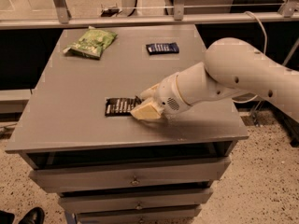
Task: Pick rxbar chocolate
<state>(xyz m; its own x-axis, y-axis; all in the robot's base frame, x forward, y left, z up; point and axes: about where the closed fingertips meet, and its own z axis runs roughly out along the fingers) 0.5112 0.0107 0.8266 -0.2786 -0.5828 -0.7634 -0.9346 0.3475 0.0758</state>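
Note:
The rxbar chocolate (119, 106) is a flat black wrapper with white lettering, lying on the grey table (84, 125) near its front edge. My gripper (145, 102) is low over the table at the bar's right end. Its cream fingers (146, 111) are open and stand on either side of that end, one in front and one behind. The white arm (233, 73) reaches in from the right.
A dark blue bar wrapper (162, 48) lies at the back middle of the table. A green bag (91, 42) lies at the back left. Drawers (133, 178) sit below the tabletop. A rail (140, 20) runs behind the table. A shoe (30, 216) is on the floor at the bottom left.

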